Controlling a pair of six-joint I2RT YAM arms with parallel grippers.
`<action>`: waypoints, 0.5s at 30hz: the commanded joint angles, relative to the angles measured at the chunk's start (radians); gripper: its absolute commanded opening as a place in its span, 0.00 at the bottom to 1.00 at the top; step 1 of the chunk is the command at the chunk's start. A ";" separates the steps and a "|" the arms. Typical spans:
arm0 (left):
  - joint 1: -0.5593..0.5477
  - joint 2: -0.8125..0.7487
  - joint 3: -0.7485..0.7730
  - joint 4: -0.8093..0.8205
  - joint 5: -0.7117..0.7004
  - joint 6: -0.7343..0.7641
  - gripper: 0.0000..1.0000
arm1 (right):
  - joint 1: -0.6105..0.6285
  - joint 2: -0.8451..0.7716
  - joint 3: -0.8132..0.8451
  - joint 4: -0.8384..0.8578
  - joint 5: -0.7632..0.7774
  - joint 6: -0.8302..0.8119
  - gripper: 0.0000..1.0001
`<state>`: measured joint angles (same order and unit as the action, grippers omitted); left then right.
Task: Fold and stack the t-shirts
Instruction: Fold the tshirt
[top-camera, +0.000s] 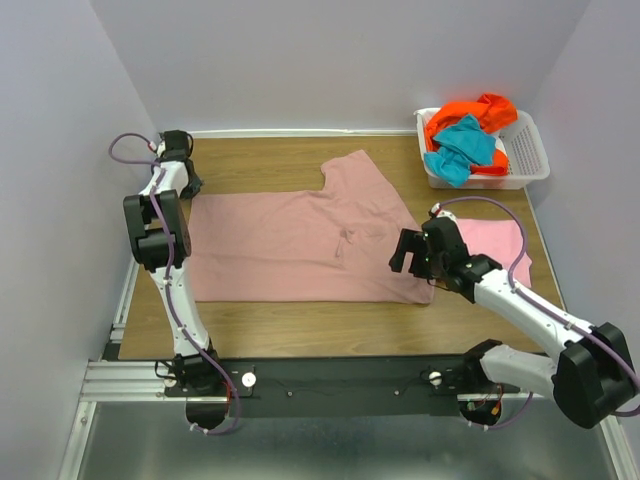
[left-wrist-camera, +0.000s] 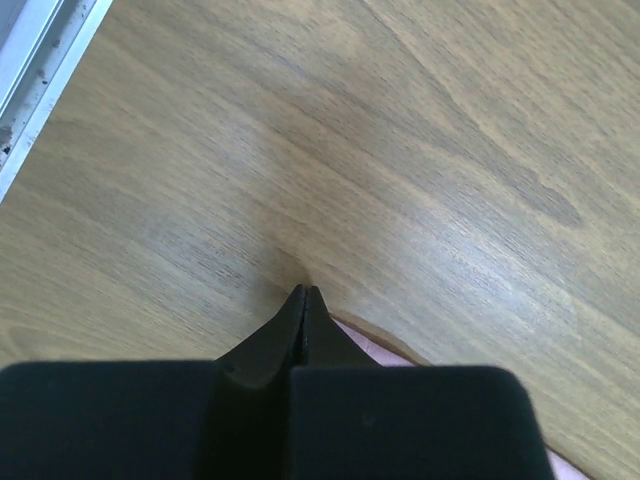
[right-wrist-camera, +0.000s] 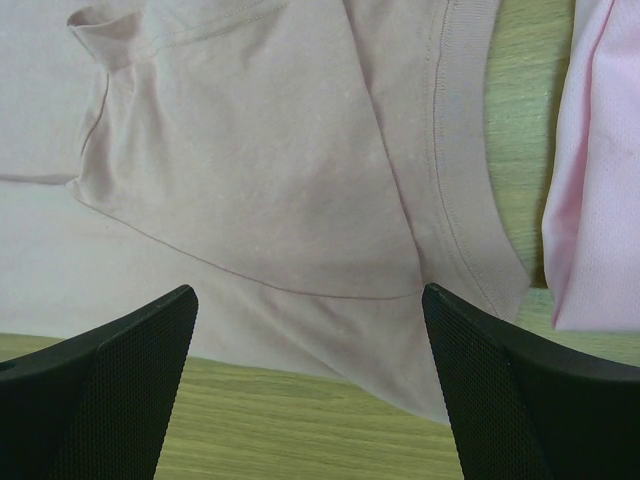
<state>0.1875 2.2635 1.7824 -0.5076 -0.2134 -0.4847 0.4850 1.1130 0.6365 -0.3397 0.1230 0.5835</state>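
Note:
A large dusty rose t-shirt (top-camera: 300, 245) lies spread flat across the table, one sleeve pointing to the far side. My left gripper (top-camera: 187, 183) is down at its far left corner. In the left wrist view that gripper (left-wrist-camera: 305, 291) is shut, tips together on the wood, and the shirt's edge (left-wrist-camera: 378, 350) runs in under the right finger. My right gripper (top-camera: 403, 258) hovers open over the shirt's near right corner (right-wrist-camera: 300, 200), jaws wide apart (right-wrist-camera: 308, 292). A folded light pink t-shirt (top-camera: 495, 245) lies just right of it (right-wrist-camera: 600, 180).
A white slotted basket (top-camera: 530, 150) at the far right corner holds an orange t-shirt (top-camera: 470, 110) and a teal one (top-camera: 462, 148). Walls close in the table on the left, back and right. Bare wood (right-wrist-camera: 300, 420) shows in front of the rose shirt.

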 joint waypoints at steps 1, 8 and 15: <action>-0.006 -0.031 -0.066 -0.017 0.034 0.018 0.00 | 0.003 0.018 0.022 -0.009 0.033 -0.005 1.00; -0.013 -0.172 -0.170 0.073 0.025 0.024 0.00 | 0.004 0.054 0.057 -0.009 0.024 -0.004 1.00; -0.026 -0.311 -0.285 0.156 0.020 0.032 0.00 | 0.003 0.094 0.098 -0.007 0.058 -0.016 1.00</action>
<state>0.1715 2.0346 1.5223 -0.4213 -0.1970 -0.4686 0.4850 1.1847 0.6846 -0.3447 0.1307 0.5819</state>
